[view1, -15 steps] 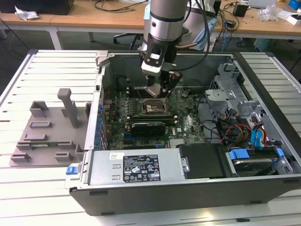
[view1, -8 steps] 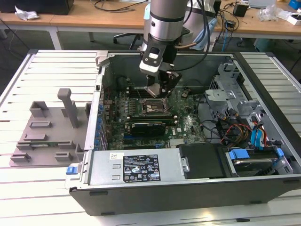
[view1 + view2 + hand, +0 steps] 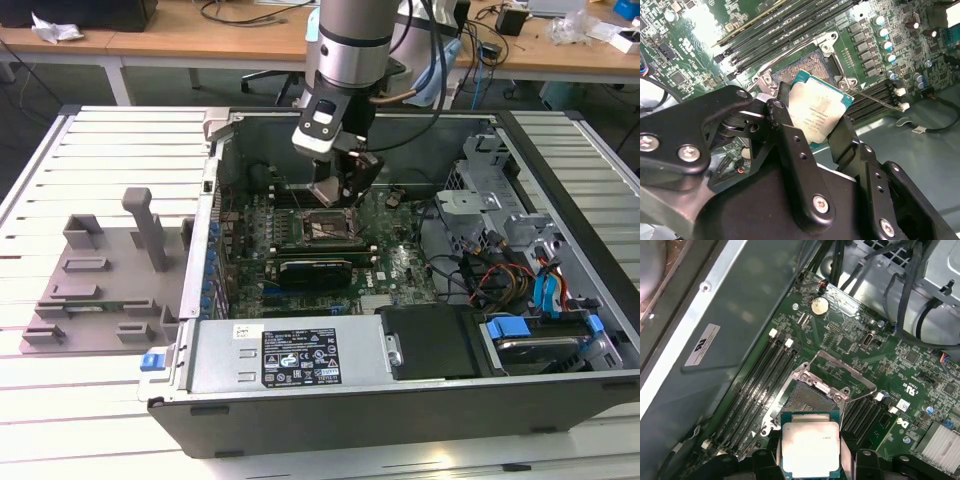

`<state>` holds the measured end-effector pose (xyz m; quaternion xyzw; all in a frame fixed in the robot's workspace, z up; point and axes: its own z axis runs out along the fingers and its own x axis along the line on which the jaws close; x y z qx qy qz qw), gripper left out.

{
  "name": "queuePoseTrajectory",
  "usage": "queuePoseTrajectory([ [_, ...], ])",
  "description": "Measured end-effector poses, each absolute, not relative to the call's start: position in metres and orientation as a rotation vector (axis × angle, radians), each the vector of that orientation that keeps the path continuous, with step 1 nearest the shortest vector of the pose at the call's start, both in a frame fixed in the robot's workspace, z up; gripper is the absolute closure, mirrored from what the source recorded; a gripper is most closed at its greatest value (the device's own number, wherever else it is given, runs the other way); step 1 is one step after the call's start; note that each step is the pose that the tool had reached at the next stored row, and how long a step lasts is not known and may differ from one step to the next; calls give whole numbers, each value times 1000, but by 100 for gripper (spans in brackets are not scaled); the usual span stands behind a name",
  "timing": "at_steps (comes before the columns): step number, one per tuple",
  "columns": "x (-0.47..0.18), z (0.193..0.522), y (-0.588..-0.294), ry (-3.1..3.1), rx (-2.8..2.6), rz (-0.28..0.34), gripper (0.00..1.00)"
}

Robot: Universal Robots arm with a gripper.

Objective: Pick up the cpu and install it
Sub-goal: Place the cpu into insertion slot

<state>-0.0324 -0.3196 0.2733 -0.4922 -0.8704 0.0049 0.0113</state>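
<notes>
Silvery-topped cpu (image 3: 810, 447) is pinched by opposite edges in the gripper (image 3: 815, 122), plate side up, just over the open socket (image 3: 809, 399), not seated. The edge grip likely keeps its underside untouched, but the cpu is turned at an angle to the socket.

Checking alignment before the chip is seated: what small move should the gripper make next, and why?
Probably ease the cpu across and turn it until it sits squarely above the socket: the gripper holds it by two edges, and in the first wrist view it overlaps only one edge of the socket.
</notes>
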Motion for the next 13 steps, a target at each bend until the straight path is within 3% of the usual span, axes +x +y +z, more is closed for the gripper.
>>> queuePoseTrajectory([
  [13,-32,273,-320,-2639,-1661,14,45],
])
